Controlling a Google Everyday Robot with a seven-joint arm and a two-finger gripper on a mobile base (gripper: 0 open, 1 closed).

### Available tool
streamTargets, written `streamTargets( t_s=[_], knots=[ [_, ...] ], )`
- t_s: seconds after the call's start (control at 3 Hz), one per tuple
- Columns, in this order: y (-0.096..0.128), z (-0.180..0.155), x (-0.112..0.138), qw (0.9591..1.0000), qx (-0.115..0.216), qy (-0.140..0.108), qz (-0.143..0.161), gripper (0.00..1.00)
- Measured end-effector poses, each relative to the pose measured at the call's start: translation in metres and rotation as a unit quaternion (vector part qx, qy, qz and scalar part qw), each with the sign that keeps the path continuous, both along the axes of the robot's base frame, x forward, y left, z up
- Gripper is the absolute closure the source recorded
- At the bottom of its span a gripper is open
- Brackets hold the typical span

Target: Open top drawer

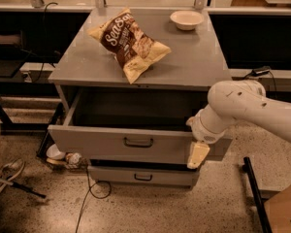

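The top drawer of the grey metal cabinet stands pulled out towards me, its deep grey box open and dark inside, with a small black handle at the centre of its front. My gripper hangs at the right end of the drawer front, on the end of the white arm that reaches in from the right. A cream-coloured part of the gripper points down over the drawer's front right corner.
A chip bag and a white bowl lie on the cabinet top. A narrower lower drawer sits slightly out below. Cables, a shoe and small items lie on the floor at left. A black bar stands at right.
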State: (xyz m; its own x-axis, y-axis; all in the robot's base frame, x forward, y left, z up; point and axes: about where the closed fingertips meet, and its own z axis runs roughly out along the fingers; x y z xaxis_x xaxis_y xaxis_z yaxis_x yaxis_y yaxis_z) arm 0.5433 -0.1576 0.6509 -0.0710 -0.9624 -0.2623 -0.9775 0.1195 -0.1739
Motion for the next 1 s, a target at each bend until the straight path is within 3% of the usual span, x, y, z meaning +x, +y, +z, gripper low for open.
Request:
streamTargets(
  t_s=[0.33,0.67,1.0],
  knots=[
    [-0.009,-0.004,-0.014,0.999,-0.026,0.03,-0.021,0.38],
    [-0.017,-0.002,-0.05,0.9959,-0.045,0.059,-0.052,0.7],
    [-0.017,-0.002,-0.05,0.9959,-0.045,0.059,-0.052,0.94]
  ],
)
